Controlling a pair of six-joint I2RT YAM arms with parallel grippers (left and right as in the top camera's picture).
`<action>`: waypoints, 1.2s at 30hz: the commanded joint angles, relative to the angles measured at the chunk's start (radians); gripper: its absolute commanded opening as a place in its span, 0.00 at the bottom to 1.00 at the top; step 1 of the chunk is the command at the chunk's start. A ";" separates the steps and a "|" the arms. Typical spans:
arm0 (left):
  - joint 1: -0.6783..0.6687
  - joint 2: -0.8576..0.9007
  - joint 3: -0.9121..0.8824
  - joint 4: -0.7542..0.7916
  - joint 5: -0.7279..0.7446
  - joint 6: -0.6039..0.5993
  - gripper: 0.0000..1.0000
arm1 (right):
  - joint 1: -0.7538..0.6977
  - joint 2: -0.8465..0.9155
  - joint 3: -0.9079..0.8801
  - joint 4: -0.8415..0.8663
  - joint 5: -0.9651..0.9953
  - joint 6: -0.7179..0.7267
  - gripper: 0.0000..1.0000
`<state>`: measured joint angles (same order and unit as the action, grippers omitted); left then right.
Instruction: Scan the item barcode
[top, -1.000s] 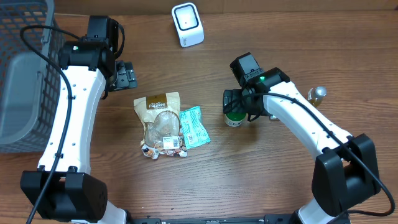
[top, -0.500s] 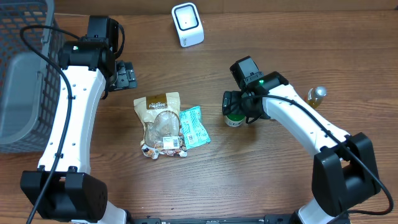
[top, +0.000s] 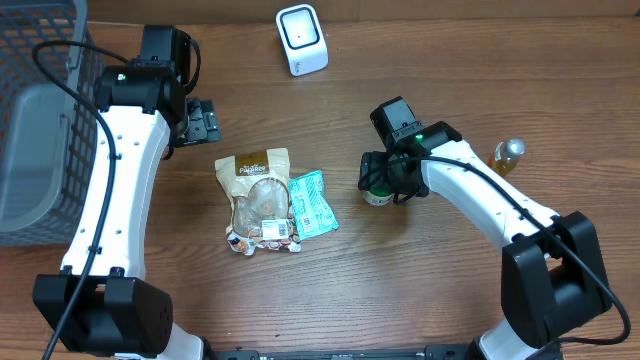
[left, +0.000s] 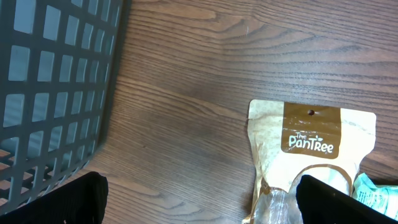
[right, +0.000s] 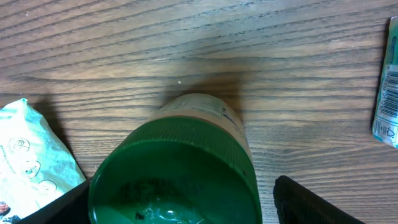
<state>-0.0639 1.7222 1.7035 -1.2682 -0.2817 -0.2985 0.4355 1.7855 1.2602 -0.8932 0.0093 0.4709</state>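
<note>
The green-lidded jar (right: 175, 177) stands upright on the wooden table (top: 420, 290), a little right of centre, and the right gripper (top: 382, 180) hangs straight over it with a finger on either side of the lid. From the wrist view a sliver of wood shows between the lid and one of the fingers (right: 314, 200), so I'd call the hand unclenched, the jar between its jaws but not yet pinched. This looks like the pick-up step, ahead of any scanning. Next it has to squeeze the lid squarely, lift, then carry the jar to the white scanner (top: 301, 38) at about eleven o'clock from it and turn the label to face the window; where the barcode sits I can't make out. At the jar's nine o'clock lie a teal sachet (top: 312, 203) and a brown snack pouch (top: 258, 190); a small gold-capped bottle (top: 507, 155) is at two o'clock. The left gripper (left: 202, 193) waits spread wide and empty beside the grey basket (top: 30, 60).
</note>
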 joint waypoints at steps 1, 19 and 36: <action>0.005 0.004 0.014 0.001 -0.013 0.007 1.00 | 0.002 -0.001 -0.010 0.002 0.010 0.005 0.81; 0.005 0.004 0.014 0.001 -0.013 0.007 1.00 | 0.002 -0.001 -0.010 -0.014 -0.042 0.005 1.00; 0.005 0.004 0.014 0.001 -0.013 0.007 0.99 | 0.001 -0.003 0.213 -0.176 -0.040 0.004 1.00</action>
<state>-0.0639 1.7222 1.7035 -1.2682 -0.2813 -0.2989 0.4355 1.7908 1.4059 -1.0592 -0.0292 0.4713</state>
